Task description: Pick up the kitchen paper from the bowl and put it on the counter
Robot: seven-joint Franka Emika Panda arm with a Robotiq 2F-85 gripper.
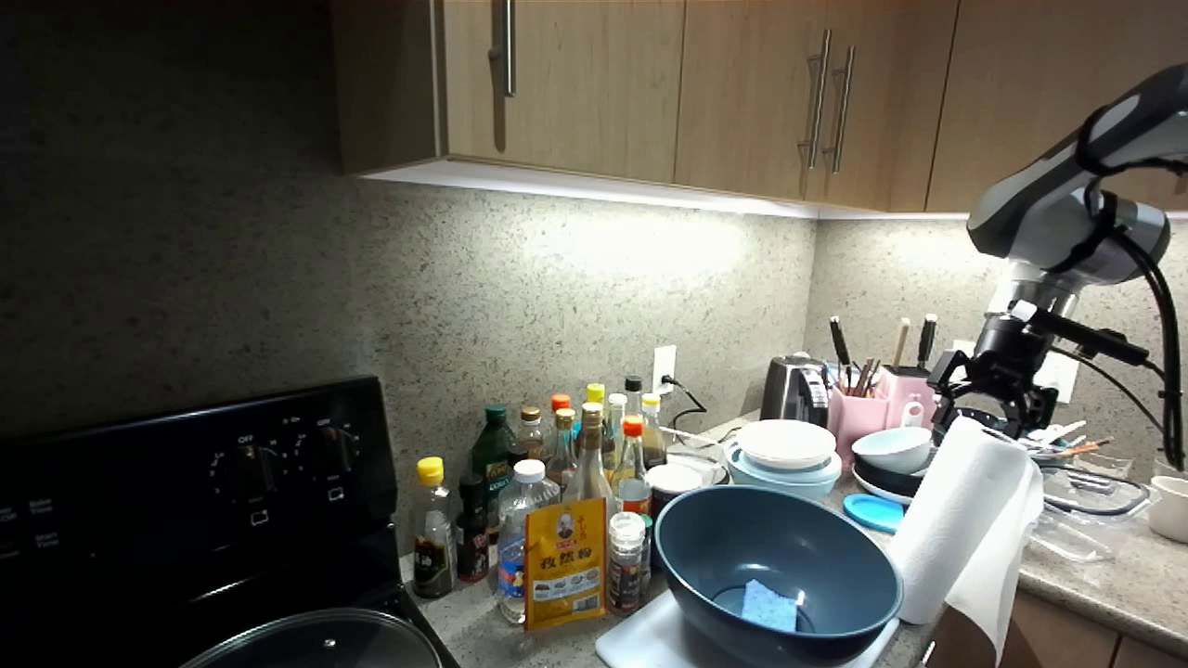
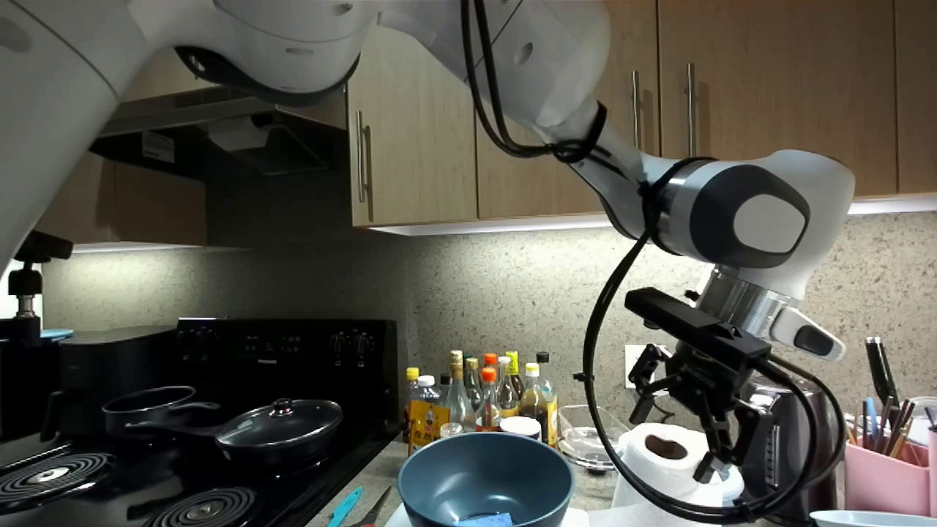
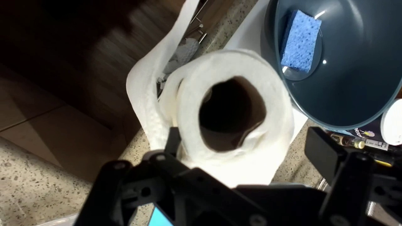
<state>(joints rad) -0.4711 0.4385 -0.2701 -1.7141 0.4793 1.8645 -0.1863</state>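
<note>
Spread hand [image 3: 245,138] by kitchen paper [image 1: 951,524], contact unclear, wrist view cropping bowl [image 3: 351,80]

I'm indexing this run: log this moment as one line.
gripper: open | paper towel roll: outside, beside blue-grey bowl | blue-grey bowl: blue sponge inside

In an exterior view: grey speckled wall [image 1: 501,297], dark at 10 o'clock, brightest near 1 o'clock below lit cabinet underside [image 1: 575,186]. Pale wood-grain cabinets [image 1: 594,83], bar handles [image 1: 509,56], 11 to 2 o'clock; black stove [image 1: 167,464], 8 o'clock. In an exterior view: range hood [image 2: 198,146], 10 o'clock. Wrist view: dark plank-like floor [image 3: 106,53], 10 o'clock.
</note>
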